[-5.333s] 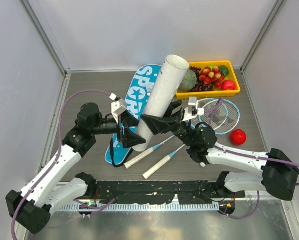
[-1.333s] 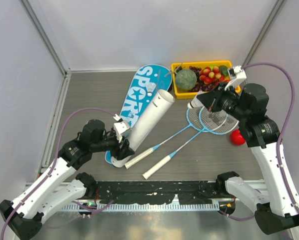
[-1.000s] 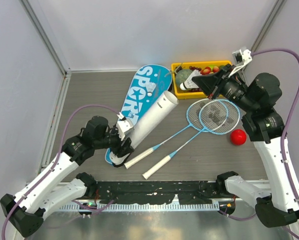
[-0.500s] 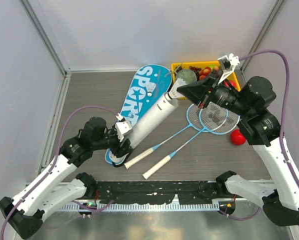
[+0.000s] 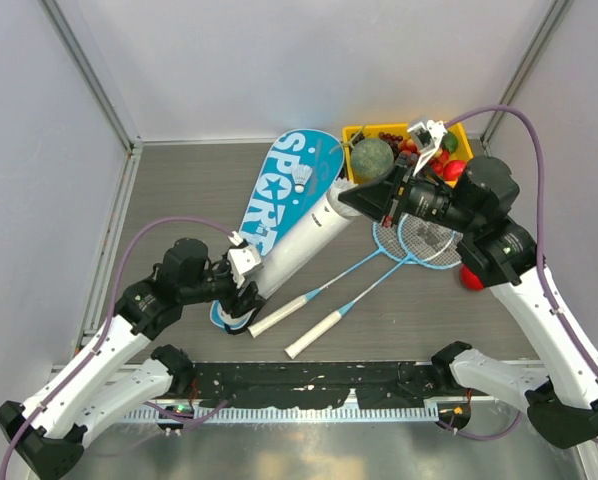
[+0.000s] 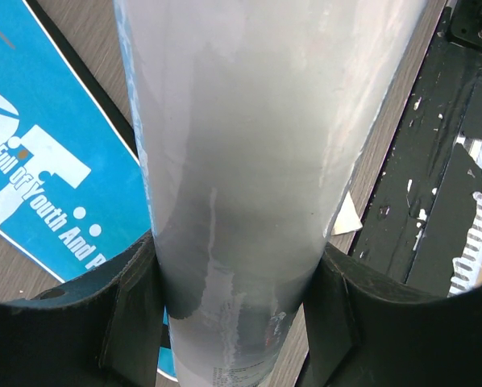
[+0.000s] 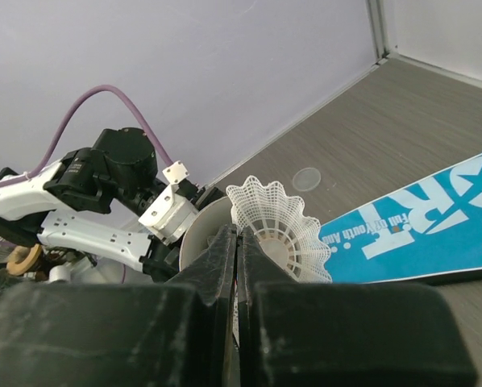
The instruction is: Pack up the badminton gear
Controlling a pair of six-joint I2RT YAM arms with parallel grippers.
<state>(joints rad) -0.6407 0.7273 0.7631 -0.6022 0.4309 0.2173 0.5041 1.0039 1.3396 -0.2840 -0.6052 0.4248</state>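
Note:
A long white tube [image 5: 301,238] lies slanted over the blue "SPORT" bag [image 5: 277,195]. My left gripper [image 5: 245,287] is shut on the tube's lower end. In the left wrist view the tube [image 6: 257,145] fills the gap between both fingers [image 6: 136,298]. My right gripper [image 7: 241,232] is shut on the rim of a white shuttlecock [image 7: 285,226], right at the tube's open mouth [image 7: 199,234]. Another shuttlecock [image 5: 301,178] rests on the bag. Two light-blue rackets [image 5: 426,234] lie crossed at the right, with their white handles [image 5: 312,336] towards the front.
A yellow tray [image 5: 461,129] of fruit with a green melon [image 5: 372,158] stands at the back right. A red round fruit [image 5: 468,281] peeks out beside my right arm. The enclosure's walls close in the back and both sides.
My right gripper has carried the shuttlecock left and down from above the yellow tray to the tube's open mouth. The left gripper has closed on the tube, which now lies lower.

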